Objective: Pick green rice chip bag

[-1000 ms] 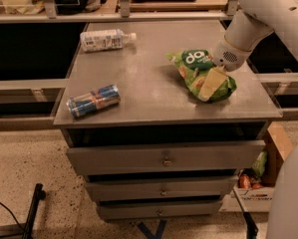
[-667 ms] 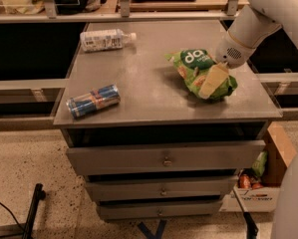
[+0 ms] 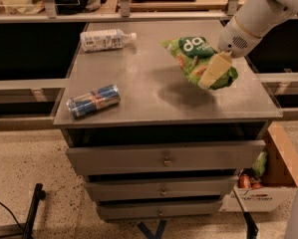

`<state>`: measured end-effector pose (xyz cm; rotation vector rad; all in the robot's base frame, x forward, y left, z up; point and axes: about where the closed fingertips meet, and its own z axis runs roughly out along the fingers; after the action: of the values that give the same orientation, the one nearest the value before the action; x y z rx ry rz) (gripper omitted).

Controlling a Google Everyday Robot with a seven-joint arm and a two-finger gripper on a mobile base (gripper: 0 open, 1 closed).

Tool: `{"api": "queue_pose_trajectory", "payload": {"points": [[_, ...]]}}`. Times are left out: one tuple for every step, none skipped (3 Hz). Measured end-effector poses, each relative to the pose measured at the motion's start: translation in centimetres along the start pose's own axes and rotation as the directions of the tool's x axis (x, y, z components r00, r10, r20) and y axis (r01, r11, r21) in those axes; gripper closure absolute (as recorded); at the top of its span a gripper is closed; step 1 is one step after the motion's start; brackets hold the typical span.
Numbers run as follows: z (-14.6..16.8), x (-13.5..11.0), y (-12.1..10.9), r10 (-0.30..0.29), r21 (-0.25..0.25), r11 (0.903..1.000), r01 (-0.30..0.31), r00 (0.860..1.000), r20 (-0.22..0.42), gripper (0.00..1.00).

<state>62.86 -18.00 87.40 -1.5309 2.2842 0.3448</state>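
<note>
The green rice chip bag (image 3: 194,57) is bright green and glossy with a dark green oval and white letters. It hangs tilted above the right half of the grey cabinet top (image 3: 153,101), with its shadow on the surface below. My gripper (image 3: 208,80) comes in from the upper right on the white arm (image 3: 253,19) and is shut on the bag's right side. One cream finger (image 3: 213,69) lies across the front of the bag.
A blue and silver drink can (image 3: 93,101) lies on its side at the front left. A clear plastic bottle with a white label (image 3: 104,40) lies at the back left. Drawers (image 3: 163,159) sit below the top. A cardboard box (image 3: 270,180) stands on the floor at the right.
The bag was resting on the cabinet top with my gripper on it. Now the gripper has risen and the bag is lifted off the surface.
</note>
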Motion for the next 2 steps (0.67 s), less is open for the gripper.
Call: {"api": "queue_pose_trajectory", "payload": {"points": [[-1.3, -0.7, 0.2, -0.021, 0.020, 0.9996, 0.020, 0.999, 0.039, 1.00], [-2.3, -1.4, 0.7, -0.061, 0.041, 0.9974, 0.059, 0.997, 0.054, 1.00]]}}
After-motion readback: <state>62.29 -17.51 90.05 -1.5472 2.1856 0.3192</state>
